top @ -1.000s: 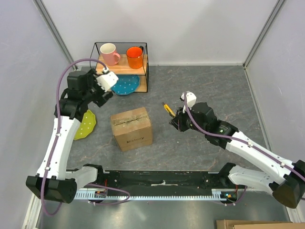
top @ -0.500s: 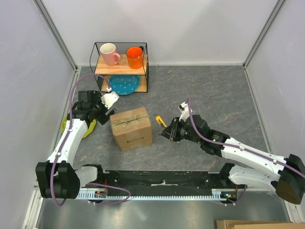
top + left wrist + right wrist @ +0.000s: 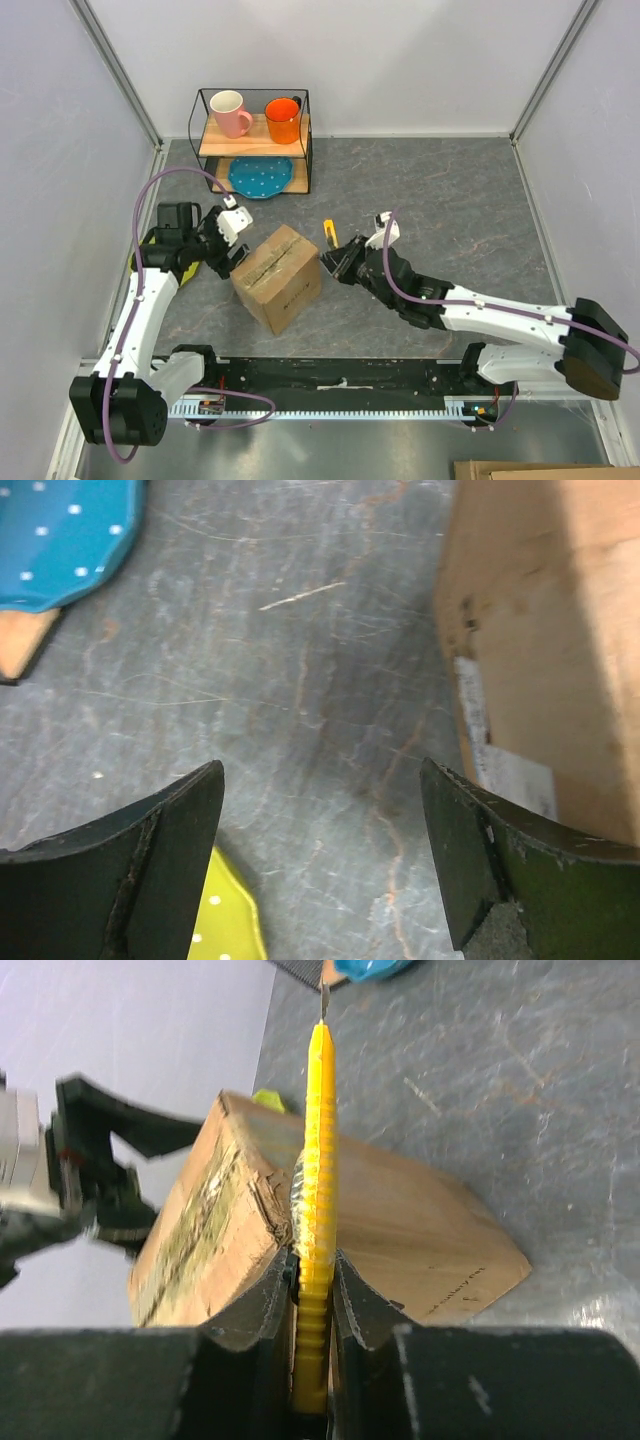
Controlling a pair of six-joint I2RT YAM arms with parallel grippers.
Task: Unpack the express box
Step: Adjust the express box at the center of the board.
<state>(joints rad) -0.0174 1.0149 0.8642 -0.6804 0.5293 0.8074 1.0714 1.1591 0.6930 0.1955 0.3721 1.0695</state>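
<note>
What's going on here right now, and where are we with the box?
The right gripper is shut on a yellow utility knife and holds it close to the upper right edge of the express box. The left gripper is open and grips nothing. It sits low beside the box's left side. The box's top flaps look closed and taped, so it is not yet opened.
</note>
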